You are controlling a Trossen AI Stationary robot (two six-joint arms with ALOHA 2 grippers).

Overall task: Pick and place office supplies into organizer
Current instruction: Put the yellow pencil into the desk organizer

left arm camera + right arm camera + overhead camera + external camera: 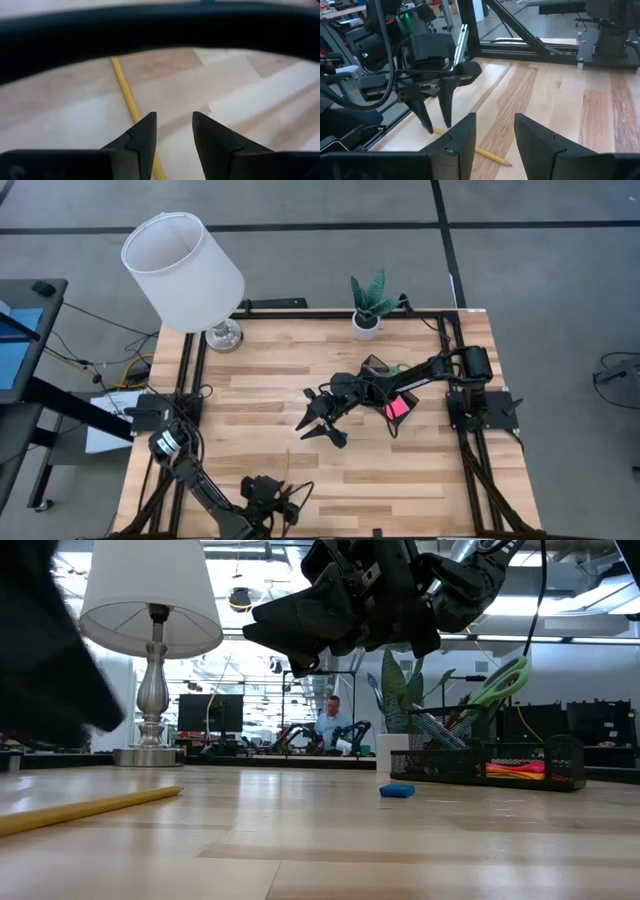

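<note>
While both grippers gape | wood table [260,395] | lamp [185,272] | yellow pencil [125,92]

From overhead I look straight down on the whole desk [260,370] and both my arms, while my low camera sits at desk-top height, close to the wood, facing level across it toward the lamp [150,630] and the room behind. My left wrist camera peers close down past my left pincer [174,135] at the yellow pencil [125,90]. My right wrist camera faces across the desk from farther off, sharing that same pencil [485,154].
</note>
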